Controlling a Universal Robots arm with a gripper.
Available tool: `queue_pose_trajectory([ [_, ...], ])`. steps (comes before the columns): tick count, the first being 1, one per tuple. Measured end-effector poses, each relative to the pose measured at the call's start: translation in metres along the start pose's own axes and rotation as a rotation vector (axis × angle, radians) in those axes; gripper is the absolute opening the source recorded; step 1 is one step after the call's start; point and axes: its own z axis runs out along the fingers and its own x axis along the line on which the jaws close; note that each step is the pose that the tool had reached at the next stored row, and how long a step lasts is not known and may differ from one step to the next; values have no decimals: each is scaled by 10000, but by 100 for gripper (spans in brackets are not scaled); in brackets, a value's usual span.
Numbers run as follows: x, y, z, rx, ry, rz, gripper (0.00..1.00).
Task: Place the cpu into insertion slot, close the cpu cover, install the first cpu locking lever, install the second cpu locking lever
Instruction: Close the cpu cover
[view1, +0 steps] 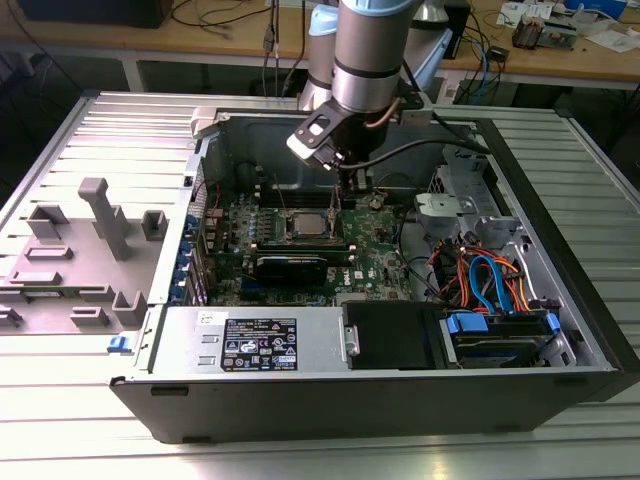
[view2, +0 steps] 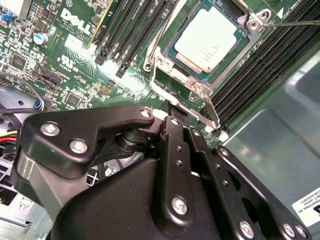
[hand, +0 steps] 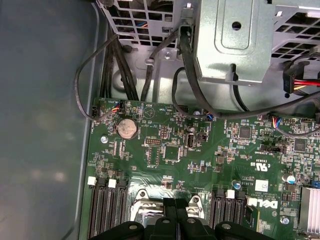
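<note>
Cpu (view2: 210, 40) sits in the insertion slot (view1: 303, 224), mid circuit board (view1: 385, 255), with the cpu cover (view2: 192, 86) raised open beside it. Jaws, pressed together, hang low just beside the slot's edge, on the exterior view's right.

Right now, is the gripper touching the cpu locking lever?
Cannot tell. In the second wrist view the gripper reaches the raised cpu cover, but its own body hides the meeting spot.
</note>
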Motion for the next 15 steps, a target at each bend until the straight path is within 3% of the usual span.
queue_pose_trajectory([
  [5, 8, -73, 0, 0, 4, 0, 11],
  [15, 11, -109, 1, 2, 3, -1, 11],
])
